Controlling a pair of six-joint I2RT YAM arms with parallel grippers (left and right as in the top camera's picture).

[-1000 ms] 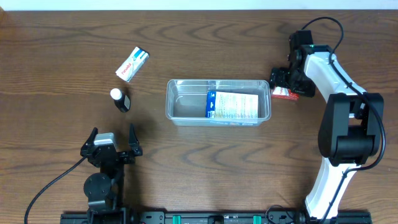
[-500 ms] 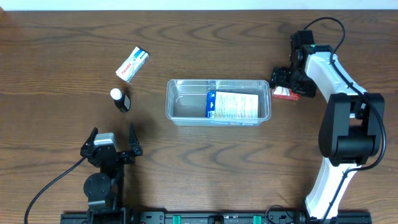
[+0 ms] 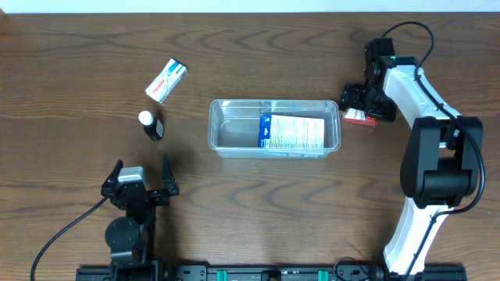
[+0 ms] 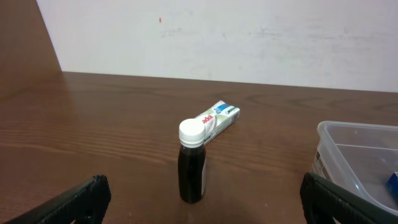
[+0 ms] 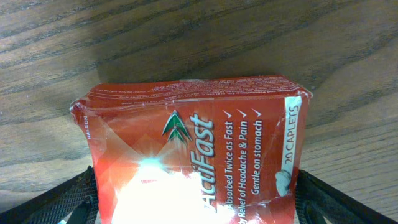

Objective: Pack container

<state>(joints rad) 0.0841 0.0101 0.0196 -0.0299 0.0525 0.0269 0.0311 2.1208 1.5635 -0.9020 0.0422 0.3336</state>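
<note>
Right tool (image 5: pixel 198 194) clenches a glossy, creased red carton (image 5: pixel 193 124); left tool (image 3: pixel 141 168) spread wide.

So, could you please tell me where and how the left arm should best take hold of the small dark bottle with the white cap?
The bottle stands upright, apart from the white box behind it. I would close on its dark body just below the white cap, coming in level from the near side, where the open left gripper faces it.
</note>
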